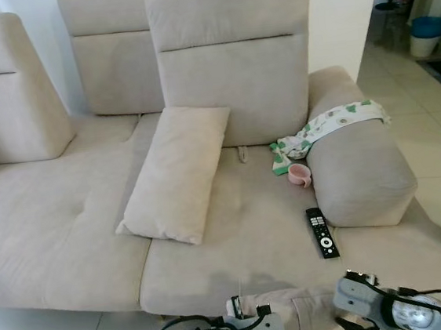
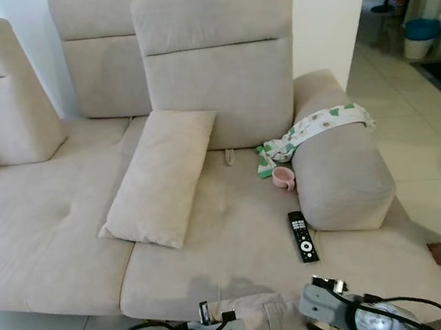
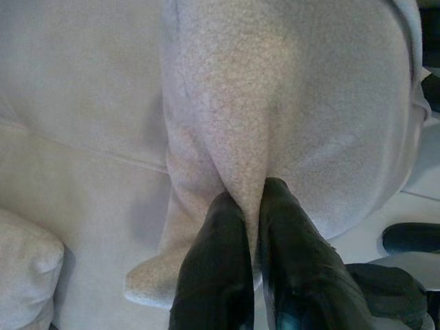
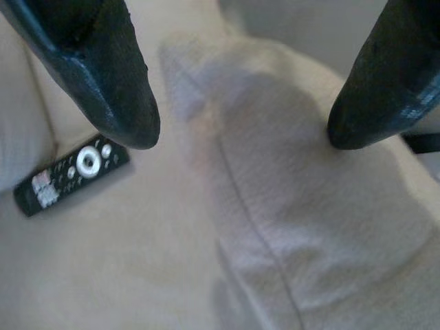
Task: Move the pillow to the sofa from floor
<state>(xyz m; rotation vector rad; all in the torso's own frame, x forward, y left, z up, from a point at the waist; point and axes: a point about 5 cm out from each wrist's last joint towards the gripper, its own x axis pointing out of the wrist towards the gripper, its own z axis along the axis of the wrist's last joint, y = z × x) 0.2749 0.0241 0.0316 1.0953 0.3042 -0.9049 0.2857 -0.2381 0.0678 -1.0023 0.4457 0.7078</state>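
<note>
While my left gripper [image 3: 251, 206] is pinching the pillow [image 3: 289, 110] at the sofa's [image 1: 53, 222] front edge, my wide-open right gripper [image 4: 240, 130] is hovering empty; releasing remains.

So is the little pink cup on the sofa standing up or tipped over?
Standing up. The pink cup stands upright on the sofa seat, its round opening facing up, beside the green-patterned cloth.
</note>
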